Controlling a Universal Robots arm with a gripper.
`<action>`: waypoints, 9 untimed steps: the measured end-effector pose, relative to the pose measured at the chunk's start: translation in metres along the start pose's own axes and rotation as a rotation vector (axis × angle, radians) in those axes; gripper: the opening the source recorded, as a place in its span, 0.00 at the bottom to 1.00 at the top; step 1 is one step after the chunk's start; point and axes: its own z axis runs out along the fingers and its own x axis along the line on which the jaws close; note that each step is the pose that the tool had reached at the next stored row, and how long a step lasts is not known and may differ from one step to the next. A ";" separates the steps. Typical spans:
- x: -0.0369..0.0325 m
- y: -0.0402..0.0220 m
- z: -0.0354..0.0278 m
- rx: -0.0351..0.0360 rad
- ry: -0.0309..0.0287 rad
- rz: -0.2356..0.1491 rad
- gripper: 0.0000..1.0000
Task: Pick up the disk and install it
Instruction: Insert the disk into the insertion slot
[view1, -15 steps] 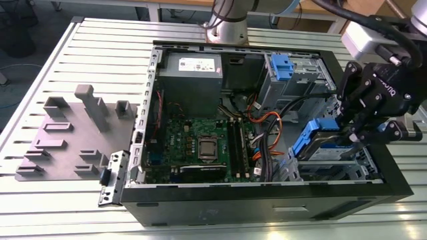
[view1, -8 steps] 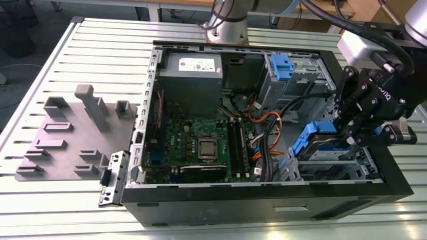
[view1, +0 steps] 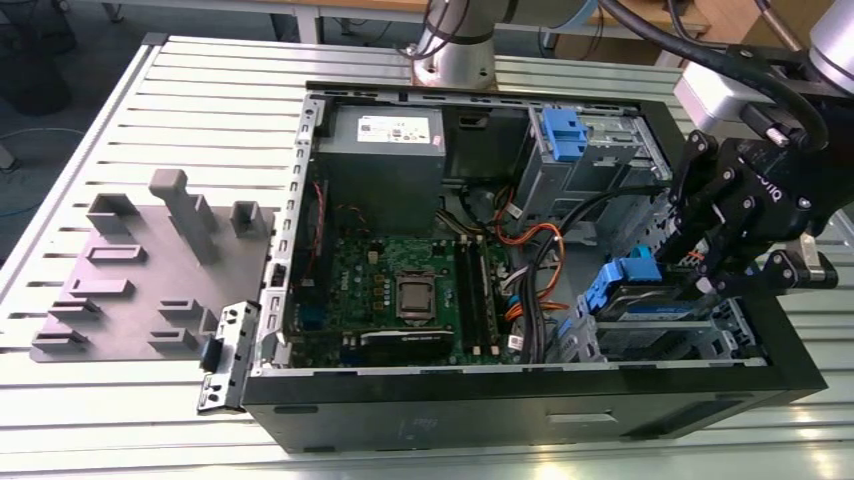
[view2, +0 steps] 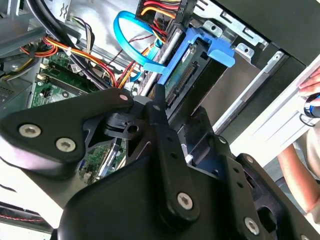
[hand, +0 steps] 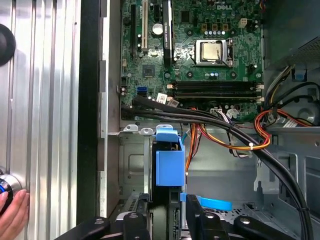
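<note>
- A slatted aluminium table (view1: 120, 150) carries an open computer case (view1: 534, 410) lying on its side; a grey fixture plate (view1: 134, 300) lies beside it on the exterior view's left; inside the case sit the motherboard (view1: 400, 280) and the grey power supply (view1: 384, 150).
- The gripper (hand: 164, 222) hangs over the drive bay (view1: 667, 335) at the case corner on the exterior view's right; in the first wrist view its 2 fingers (hand: 136, 222) stand on either side of the disk (hand: 167, 167) and look clamped on it.
- The disk is held on edge above the bay, near a bundle of cables (hand: 235, 132); I cannot tell whether its lower end is inside the bay guides.
- The step in hand, as I judge it, is seating the disk in the bay; doing it well means keeping the blue rails square with the bay walls and easing in without tilt; the connector end should stay clear of the orange and black cables and the blue data cable (view2: 131, 40), which lie close enough to snag.
- Seen edge-on, the disk is a flat slab, dark between the fingers; blue plastic rails run along its sides and end in a blue tab; the second wrist view shows a green circuit board and a black connector strip at 1 end.
- A person's hand (hand: 12, 212) is over the table, outside the case wall.
</note>
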 end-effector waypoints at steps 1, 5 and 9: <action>0.0000 0.0000 0.0000 0.0000 0.0000 0.000 0.42; 0.0000 0.0000 0.0000 0.0000 0.0001 0.000 0.42; 0.0000 0.0000 0.0000 0.0000 0.0002 0.000 0.49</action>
